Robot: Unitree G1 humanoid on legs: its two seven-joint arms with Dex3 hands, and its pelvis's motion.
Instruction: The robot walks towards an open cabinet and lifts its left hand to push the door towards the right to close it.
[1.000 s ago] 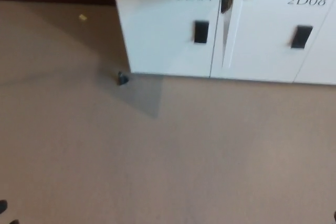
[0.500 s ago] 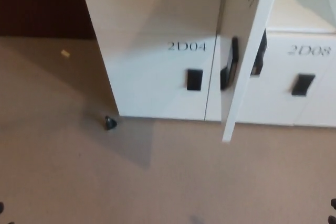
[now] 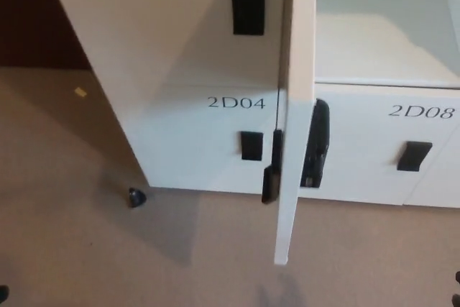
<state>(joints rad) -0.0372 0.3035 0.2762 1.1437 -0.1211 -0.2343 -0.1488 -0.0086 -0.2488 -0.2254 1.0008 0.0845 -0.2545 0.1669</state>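
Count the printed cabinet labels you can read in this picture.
2: label 2D04 on the lower cabinet front left of the open door, and label 2D08 on the front to its right. Others may lie outside the frame.

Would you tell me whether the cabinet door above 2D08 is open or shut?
Open: the cabinet door stands edge-on toward the camera, exposing the empty compartment behind it.

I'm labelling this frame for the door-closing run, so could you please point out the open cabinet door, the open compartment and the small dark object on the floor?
Open cabinet door (image 3: 296, 106), head view, on its front edge.
Open compartment (image 3: 381, 41), head view, on its floor.
Small dark object (image 3: 136, 196), head view, on its middle.
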